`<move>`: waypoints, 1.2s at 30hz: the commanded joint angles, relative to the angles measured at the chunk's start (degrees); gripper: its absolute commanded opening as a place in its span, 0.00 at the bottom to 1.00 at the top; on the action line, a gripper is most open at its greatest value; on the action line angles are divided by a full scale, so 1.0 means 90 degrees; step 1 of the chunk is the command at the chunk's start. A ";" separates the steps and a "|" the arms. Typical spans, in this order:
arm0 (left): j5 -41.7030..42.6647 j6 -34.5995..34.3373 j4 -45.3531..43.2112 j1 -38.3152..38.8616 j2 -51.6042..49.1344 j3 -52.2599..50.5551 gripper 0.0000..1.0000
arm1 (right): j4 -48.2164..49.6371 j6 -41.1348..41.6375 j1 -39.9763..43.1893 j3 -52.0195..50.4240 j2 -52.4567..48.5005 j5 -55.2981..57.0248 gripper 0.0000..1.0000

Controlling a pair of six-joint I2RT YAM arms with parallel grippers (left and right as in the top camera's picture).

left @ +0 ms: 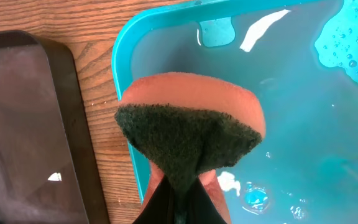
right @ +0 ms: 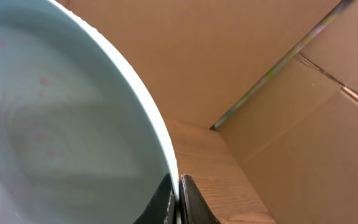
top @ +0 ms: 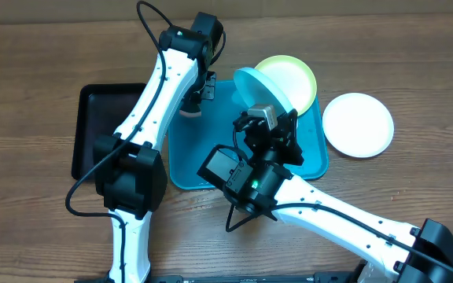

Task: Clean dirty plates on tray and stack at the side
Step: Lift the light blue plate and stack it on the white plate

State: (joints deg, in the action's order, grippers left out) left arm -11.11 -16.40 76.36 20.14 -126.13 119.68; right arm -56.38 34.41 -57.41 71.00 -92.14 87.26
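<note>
My right gripper [top: 278,118] is shut on the rim of the light teal-rimmed plate [top: 259,93] and holds it tilted above the turquoise tray [top: 305,161]. In the right wrist view the plate [right: 61,124] fills the left side, with faint red specks, and the jaws [right: 178,186] pinch its rim. The yellow-green plate [top: 299,77] lies at the tray's far right corner. The white plate [top: 358,124] lies on the table, right of the tray. My left gripper [left: 178,208] is shut on an orange sponge with a dark scrub face [left: 188,134], over the tray's wet far left corner [left: 303,124].
A black rectangular tray [top: 93,130] lies left of the turquoise one, also in the left wrist view [left: 23,124]. Soapy water and foam sit on the tray floor [left: 347,37]. Cardboard walls [right: 278,74] stand beyond the table's far edge.
</note>
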 commanded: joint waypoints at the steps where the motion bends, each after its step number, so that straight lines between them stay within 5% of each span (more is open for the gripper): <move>1: 0.0078 -0.0109 0.0015 -0.0044 0.0015 0.0107 0.05 | 0.0029 0.0027 -0.0032 -0.0005 0.0117 0.0318 0.04; 6: 0.0075 -0.0109 0.0015 -0.0044 0.0015 0.0107 0.05 | 0.0029 0.0032 -0.0027 -0.0005 0.0117 -0.0066 0.04; 16: 0.0070 -0.0104 0.0019 -0.0044 0.0015 0.0107 0.05 | -0.0272 0.0539 0.0996 -0.0019 0.0117 -0.4471 0.04; 29: 0.0073 -0.0104 0.0114 -0.0044 0.0015 0.0107 0.04 | 0.0580 -0.1025 0.5185 -0.0017 0.0189 -1.1064 0.04; 36: 0.0073 -0.0107 0.0114 -0.0044 0.0015 0.0107 0.04 | 0.0165 -0.1190 0.7609 -0.0049 0.0189 -1.1426 0.04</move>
State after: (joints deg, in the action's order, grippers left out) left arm -11.11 -16.40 77.21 20.14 -126.13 119.68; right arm -54.59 25.41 5.26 70.91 -92.14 -10.76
